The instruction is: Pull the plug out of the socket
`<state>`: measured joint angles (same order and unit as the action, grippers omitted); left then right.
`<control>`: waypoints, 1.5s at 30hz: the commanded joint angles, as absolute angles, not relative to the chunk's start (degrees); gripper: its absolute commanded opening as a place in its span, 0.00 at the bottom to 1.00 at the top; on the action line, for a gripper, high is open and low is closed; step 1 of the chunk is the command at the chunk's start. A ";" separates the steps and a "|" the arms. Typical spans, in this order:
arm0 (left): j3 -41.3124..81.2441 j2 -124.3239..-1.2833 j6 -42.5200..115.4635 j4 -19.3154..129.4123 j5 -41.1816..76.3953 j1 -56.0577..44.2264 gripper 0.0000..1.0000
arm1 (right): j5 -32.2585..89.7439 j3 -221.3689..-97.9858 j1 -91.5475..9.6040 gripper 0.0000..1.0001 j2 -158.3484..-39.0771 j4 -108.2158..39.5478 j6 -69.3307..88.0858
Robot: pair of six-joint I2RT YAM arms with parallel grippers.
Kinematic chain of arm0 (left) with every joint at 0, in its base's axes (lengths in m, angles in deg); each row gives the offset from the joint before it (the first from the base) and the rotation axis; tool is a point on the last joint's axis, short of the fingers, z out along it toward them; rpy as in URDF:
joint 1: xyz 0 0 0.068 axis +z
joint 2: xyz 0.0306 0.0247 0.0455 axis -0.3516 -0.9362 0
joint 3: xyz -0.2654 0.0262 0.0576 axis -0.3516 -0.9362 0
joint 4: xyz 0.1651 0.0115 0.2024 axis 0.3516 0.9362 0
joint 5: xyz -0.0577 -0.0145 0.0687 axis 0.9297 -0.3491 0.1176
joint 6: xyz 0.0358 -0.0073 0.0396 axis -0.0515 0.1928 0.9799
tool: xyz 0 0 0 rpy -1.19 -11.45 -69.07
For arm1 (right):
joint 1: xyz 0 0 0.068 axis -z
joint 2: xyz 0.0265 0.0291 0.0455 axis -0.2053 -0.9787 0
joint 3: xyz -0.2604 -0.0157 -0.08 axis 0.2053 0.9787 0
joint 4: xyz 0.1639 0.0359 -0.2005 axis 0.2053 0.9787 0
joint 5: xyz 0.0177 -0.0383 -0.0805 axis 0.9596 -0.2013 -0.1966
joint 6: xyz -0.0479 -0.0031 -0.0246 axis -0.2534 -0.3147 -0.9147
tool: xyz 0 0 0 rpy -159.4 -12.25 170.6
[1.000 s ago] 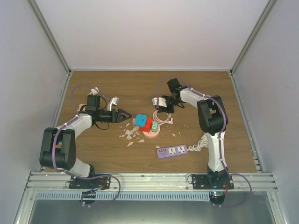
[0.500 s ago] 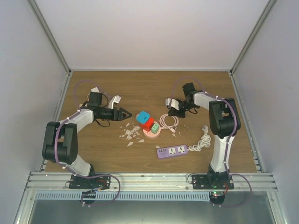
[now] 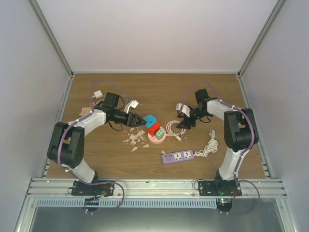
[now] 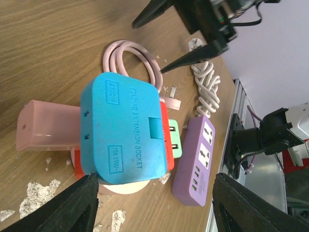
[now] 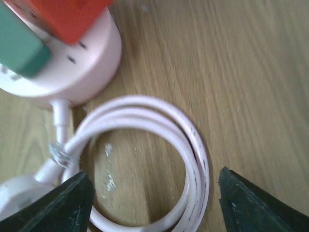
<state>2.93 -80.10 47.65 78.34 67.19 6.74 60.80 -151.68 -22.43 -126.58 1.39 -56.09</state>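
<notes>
A round pink socket (image 3: 156,138) lies mid-table with a blue plug (image 3: 150,120), a red plug (image 3: 154,128) and a small green plug (image 3: 160,133) stacked on it. My left gripper (image 3: 138,121) is open just left of the blue plug. In the left wrist view the blue plug (image 4: 125,140) fills the space ahead of the left gripper (image 4: 159,205), near its left finger. My right gripper (image 3: 182,123) is open above the socket's coiled pink cable (image 3: 173,129). In the right wrist view the right gripper (image 5: 154,203) straddles the coil (image 5: 195,159), beside the socket (image 5: 91,67).
A purple power strip (image 3: 177,156) lies in front of the socket, its white cable (image 3: 210,144) bunched to the right. White flakes (image 3: 135,140) litter the wood left of the socket. A pale pink block (image 4: 43,126) sits beside the blue plug. Grey walls enclose the table.
My left gripper has moved right to the blue plug, its jaws still wide open. My right gripper has opened and come down over the pink coil.
</notes>
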 commanded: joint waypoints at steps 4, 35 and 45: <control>4.57 -82.58 46.32 79.71 63.40 6.06 0.70 | 72.87 -151.30 -24.65 0.80 -120.32 0.32 -54.61; 9.35 -79.97 49.81 77.59 49.04 -3.69 0.34 | 72.72 -148.53 -31.22 0.83 -119.40 -5.69 -48.95; 14.82 -82.67 61.23 82.75 43.89 -5.49 0.15 | 71.95 -147.44 -30.93 0.83 -117.50 -7.26 -48.42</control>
